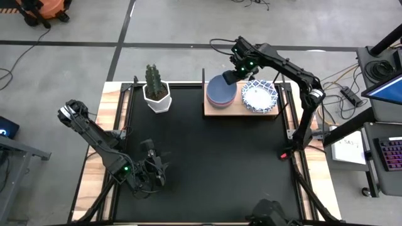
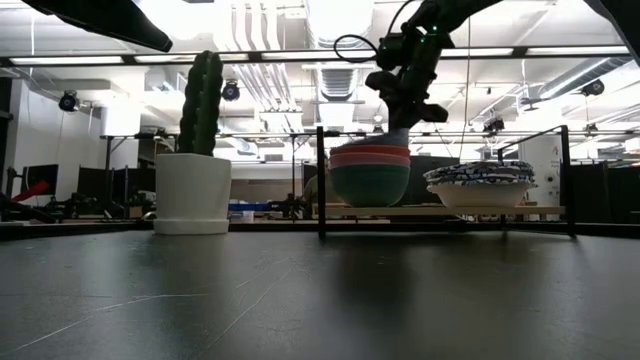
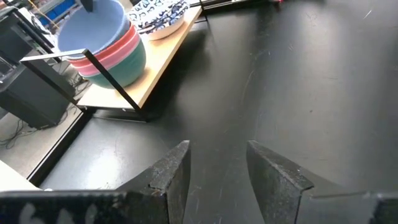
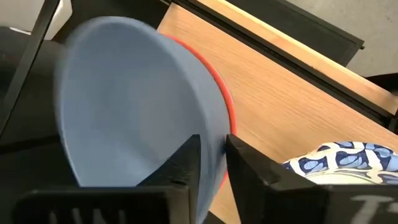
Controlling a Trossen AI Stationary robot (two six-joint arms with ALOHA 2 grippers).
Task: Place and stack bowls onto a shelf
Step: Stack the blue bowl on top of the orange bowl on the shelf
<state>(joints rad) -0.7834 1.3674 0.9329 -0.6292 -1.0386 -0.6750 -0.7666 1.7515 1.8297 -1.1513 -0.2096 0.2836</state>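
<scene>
Now, right gripper: straddling the blue bowl's rim, jaws narrowly parted, seating it atop the stack.
Shelf: carrying both stacks.

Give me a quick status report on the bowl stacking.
Right gripper astride blue bowl rim, atop plain stack on shelf. Left gripper open, parked low over table. Patterned bowls stacked alongside. Nothing blocking.
</scene>
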